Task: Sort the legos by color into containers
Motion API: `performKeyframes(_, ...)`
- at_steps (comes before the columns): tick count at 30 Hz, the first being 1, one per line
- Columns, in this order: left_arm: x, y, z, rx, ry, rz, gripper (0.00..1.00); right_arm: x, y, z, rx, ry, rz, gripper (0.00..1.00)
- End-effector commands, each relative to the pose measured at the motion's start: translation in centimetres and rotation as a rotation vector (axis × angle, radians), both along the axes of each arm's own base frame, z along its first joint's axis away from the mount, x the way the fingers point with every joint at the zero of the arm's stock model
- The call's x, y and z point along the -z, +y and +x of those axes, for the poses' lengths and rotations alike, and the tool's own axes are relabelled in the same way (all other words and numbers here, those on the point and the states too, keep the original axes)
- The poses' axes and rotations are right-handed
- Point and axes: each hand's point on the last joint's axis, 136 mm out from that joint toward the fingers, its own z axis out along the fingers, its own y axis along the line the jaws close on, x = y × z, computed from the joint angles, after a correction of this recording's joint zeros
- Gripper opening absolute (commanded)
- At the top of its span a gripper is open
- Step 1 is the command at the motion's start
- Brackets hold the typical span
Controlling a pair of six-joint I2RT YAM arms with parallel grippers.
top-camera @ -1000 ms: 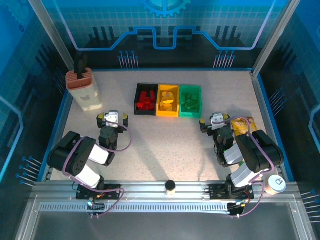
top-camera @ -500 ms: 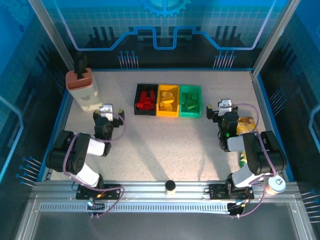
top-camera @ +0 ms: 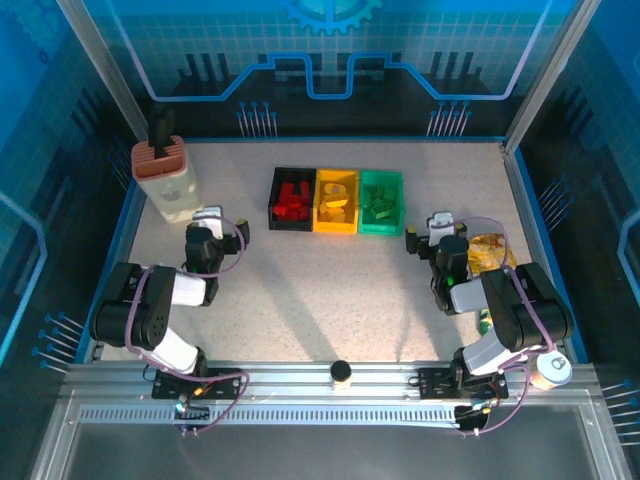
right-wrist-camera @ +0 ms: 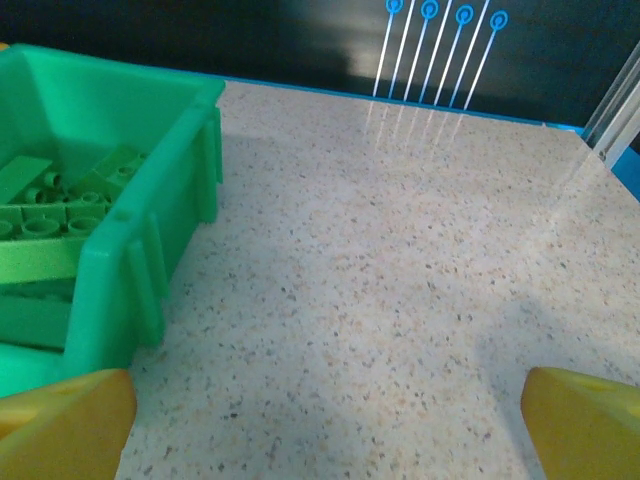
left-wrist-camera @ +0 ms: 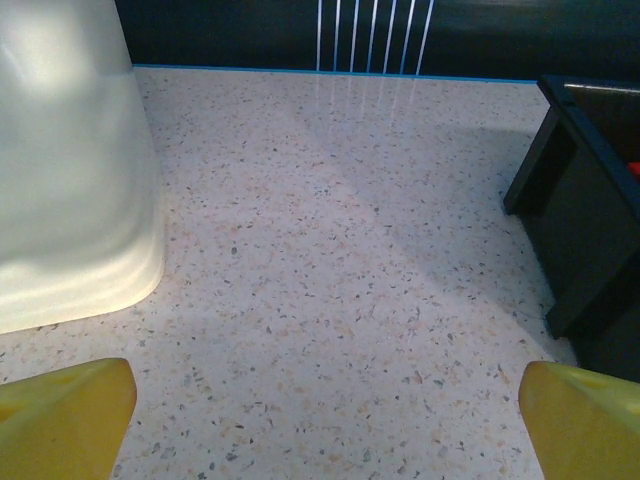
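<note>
- Now the left end effector (top-camera: 212, 226) gapes empty, left of the yellow bin (top-camera: 336, 172).
- Right end effector (top-camera: 437, 232) likewise, right of it.
- Legos (top-camera: 290, 200) fill it and the flanking black bin (left-wrist-camera: 585, 200) and green bin (right-wrist-camera: 110, 250).

Side by side, far centre: black bin (top-camera: 290, 226) held red legos (top-camera: 292, 200), yellow bin (top-camera: 335, 229) yellow legos (top-camera: 337, 203), green bin (top-camera: 379, 230) green legos (top-camera: 379, 203).

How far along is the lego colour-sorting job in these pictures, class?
Done: red legos lie in the black bin, yellow legos in the yellow bin, green legos in the green bin. In hand: nothing; the left gripper and right gripper are both open and empty. Left: likely only a final check, since every lego I can see sits in a bin.
</note>
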Motion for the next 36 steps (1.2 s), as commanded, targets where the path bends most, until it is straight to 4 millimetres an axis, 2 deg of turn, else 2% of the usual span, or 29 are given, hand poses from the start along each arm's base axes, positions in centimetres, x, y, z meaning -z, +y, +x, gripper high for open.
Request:
performKeyframes(1, -0.5, 0.2, 0.4, -0.020, 0.002, -0.006, 0.99, -1.3, -0.5, 1.1, 0.040, -0.031, -0.010, 1.00)
performKeyframes(5, -0.5, 0.4, 0.5, -0.019, -0.001, -0.017, 0.99, -0.7, -1.8, 1.6, 0.040, 0.022, 0.069, 1.00)
performKeyframes(36, -0.6, 0.4, 0.4, -0.018, -0.005, -0.015, 0.99, -0.7, -1.5, 1.6, 0.034, 0.020, 0.059, 1.00)
